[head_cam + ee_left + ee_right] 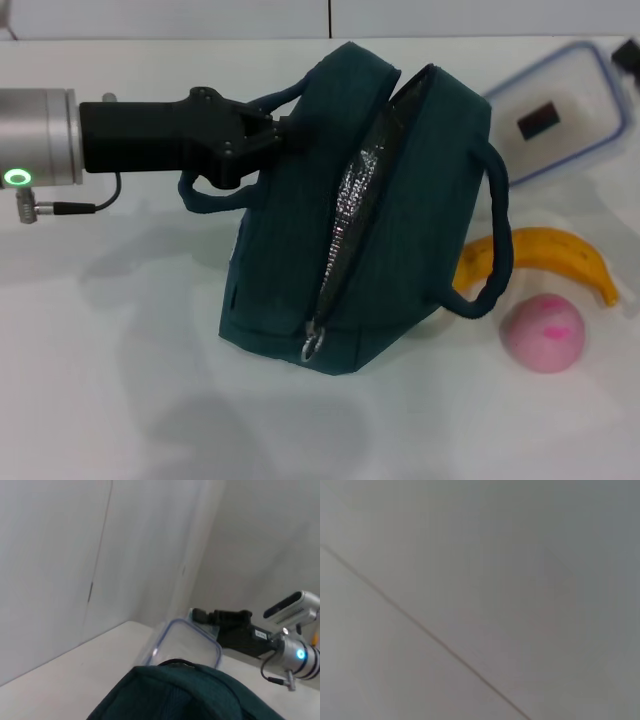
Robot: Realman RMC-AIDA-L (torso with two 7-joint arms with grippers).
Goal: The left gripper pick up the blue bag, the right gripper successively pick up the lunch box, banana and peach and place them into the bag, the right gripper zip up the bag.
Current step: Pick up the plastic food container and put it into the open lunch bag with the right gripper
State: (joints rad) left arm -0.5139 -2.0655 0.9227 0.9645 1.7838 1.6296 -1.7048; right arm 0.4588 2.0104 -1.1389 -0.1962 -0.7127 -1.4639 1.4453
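L gripper [280, 135] clamped on the bag [400, 240] side – bag mid-table, zip open. Box [560, 100] behind it, banana [545, 258] & peach [543, 332] to its right. R gripper [200, 615] by the box, fingers – can't tell

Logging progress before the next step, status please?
Left gripper holding blue bag by its side, zipper open. Lunch box, banana, peach unpacked. Right gripper beside lunch box.
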